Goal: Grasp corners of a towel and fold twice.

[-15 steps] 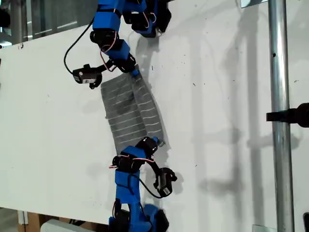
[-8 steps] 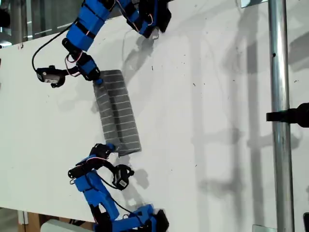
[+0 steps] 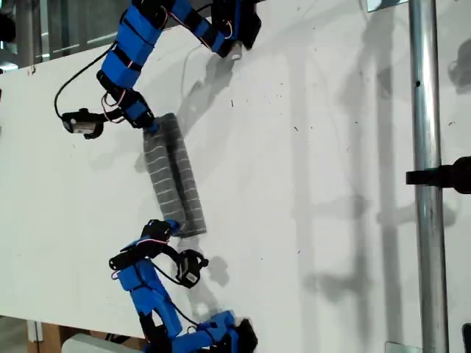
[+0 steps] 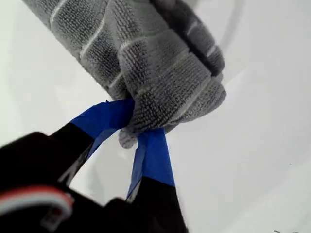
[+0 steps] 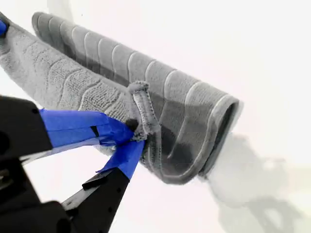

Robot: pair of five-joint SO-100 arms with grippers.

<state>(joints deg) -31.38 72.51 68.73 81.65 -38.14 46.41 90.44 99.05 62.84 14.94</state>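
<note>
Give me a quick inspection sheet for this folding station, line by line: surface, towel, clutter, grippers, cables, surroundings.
Surface: white table, a few small dark specks.
Job's things: grey striped towel folded into a narrow band, strung between the two arms.
Clutter: nothing seen.
Grippers: my first gripper shut on a towel end; my second gripper shut on a hemmed corner.
Cables: black cable looping off the upper arm in the exterior view.
Surroundings: metal pole at the exterior view's right.

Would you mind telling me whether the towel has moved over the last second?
Yes. The towel has shifted toward the exterior view's left, away from the metal pole, and now looks narrower.
</note>
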